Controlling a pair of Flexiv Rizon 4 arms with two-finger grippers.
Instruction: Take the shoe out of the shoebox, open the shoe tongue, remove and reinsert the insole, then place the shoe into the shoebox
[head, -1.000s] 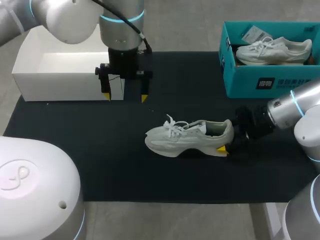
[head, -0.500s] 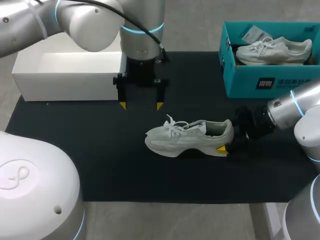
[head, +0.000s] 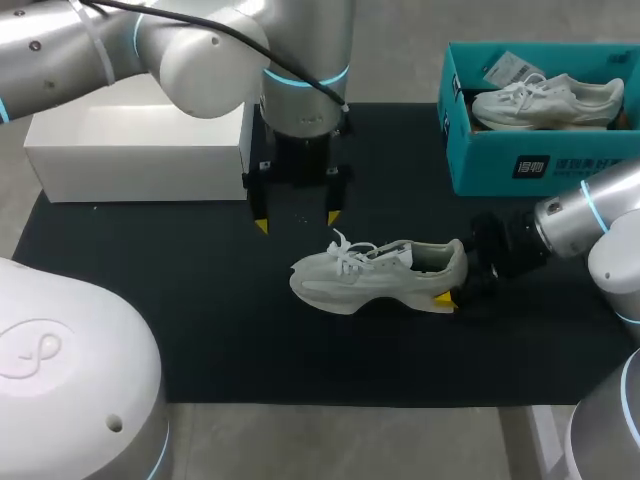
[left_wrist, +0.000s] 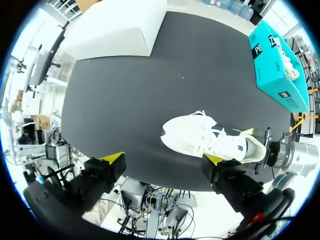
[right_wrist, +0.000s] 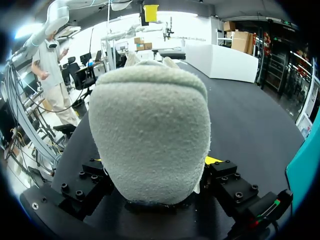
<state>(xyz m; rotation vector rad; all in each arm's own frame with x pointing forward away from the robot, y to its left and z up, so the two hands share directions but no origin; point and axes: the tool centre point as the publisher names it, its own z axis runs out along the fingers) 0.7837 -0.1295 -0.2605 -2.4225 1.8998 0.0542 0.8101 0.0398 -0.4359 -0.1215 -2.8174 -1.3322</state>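
Your left pincer (head: 297, 220) has travelled from the white box (head: 130, 150) toward the shoe (head: 380, 275). It now hangs near the laces on their far side, with fingers wide apart and empty. The right pincer (head: 452, 290) has not moved — it is clamped on the heel, one finger at each side.

For the tongue, I think you should lower the left pincer onto the tongue's top edge, not onto the loose lace loops. Then pull up and toward the toe — slowly, so the heel does not slip.

The shoe stands on its sole mid-bench (head: 200, 330), outside both boxes. Its long axis lies across the bench, toe to your left, heel to your right, opening upward.
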